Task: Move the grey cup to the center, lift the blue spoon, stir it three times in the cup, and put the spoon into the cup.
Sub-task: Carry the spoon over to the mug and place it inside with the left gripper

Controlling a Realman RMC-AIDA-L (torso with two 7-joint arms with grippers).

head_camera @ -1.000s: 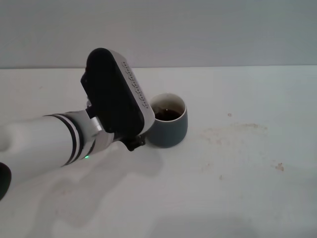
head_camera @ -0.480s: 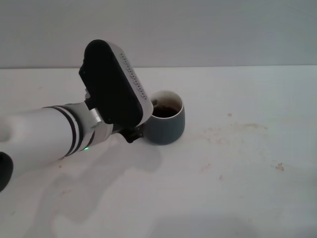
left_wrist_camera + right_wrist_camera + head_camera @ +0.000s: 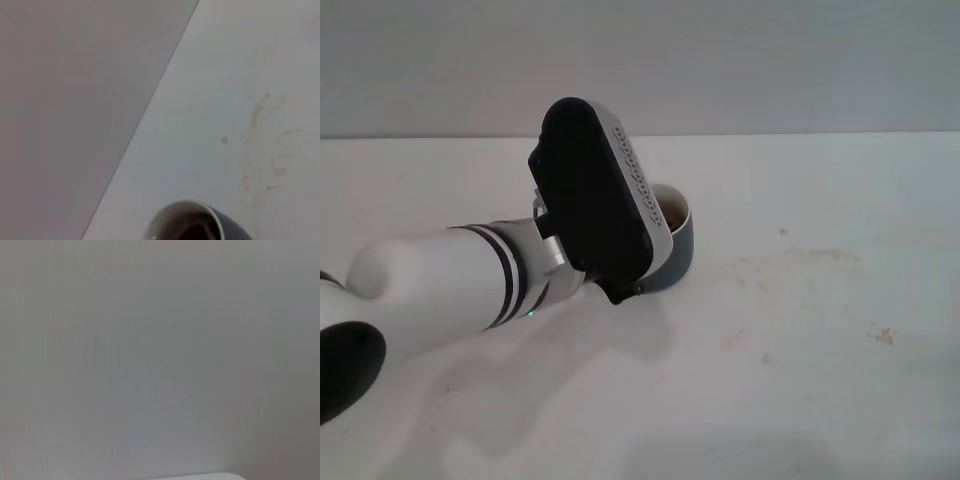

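Tabletop (image 3: 790,400) is lying pale and bare nearest the head camera, and faint brownish stains (image 3: 790,262) are showing on it toward the right side. Just beyond, the left arm (image 3: 450,290) is reaching in from the left, white with dark bands near the wrist and a small green light glowing on its underside. Its black wrist housing is tilting over the left gripper (image 3: 623,293), hiding the fingers almost entirely, so whether they are spread or pinching anything cannot be told; only a small dark tip is peeking out below the housing, right at the near-left side of the grey cup (image 3: 678,255).

The grey cup is sitting upright on the tabletop, roughly in the middle of the head view, directly behind the wrist housing, which is covering most of its left half. Its white inside is showing at the rim, and dark liquid is sitting in it. In the left wrist view, the cup's rim, white inner wall and dark contents are appearing at the picture's edge, with more brownish marks spread across the surface beyond it. No handle is showing in either view.

Farthest back, a plain grey wall (image 3: 770,60) is rising behind the tabletop. The right wrist view is showing only a blank grey surface.
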